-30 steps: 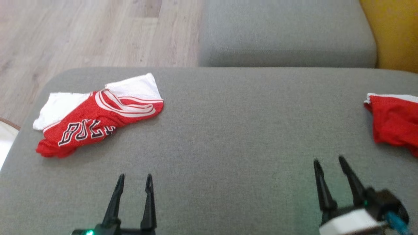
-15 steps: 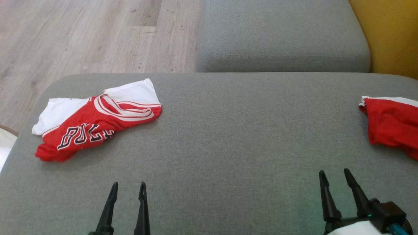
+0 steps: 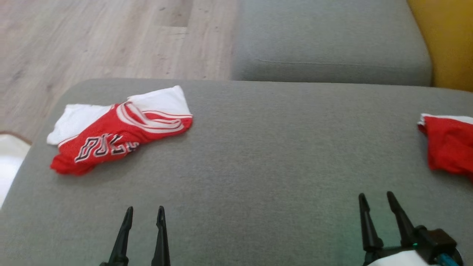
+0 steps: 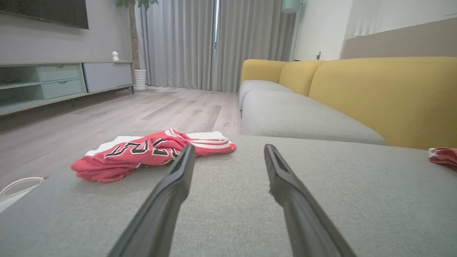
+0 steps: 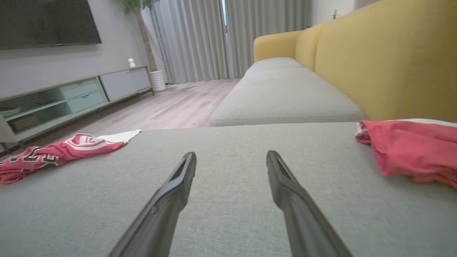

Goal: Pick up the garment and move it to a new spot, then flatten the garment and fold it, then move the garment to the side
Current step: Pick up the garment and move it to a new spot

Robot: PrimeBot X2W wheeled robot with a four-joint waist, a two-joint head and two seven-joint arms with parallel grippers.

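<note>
Garment (image 3: 118,138) first, because it is over on the left. It is a red and white sports top with black and white letters, lying in a loose bunch on the grey seat cushion (image 3: 258,166), close to the cushion's left edge and the wooden floor (image 3: 92,37). I think it is very light and very soft, so it will flop and hang down when I lift it and will not keep its shape. It looks thin and a bit slick, so a tiny pinch might slip off. It cannot break. I would grab where the cloth is bunched up thick, like the red lump at the near left end or the striped edge on top, and take a good bite so that more than one layer comes up. Next, my left gripper (image 3: 145,210) hovers low over the cushion, near me and well apart from the garment, its two fingers spread with nothing between them. The middle of the cushion looks like a good flat place to spread the top out. Then my right gripper (image 3: 375,195) is the same, fingers apart and holding nothing. Far on the right lies another red cloth (image 3: 449,147), partly cut off by the picture's edge, and I cannot tell what it is.
</note>
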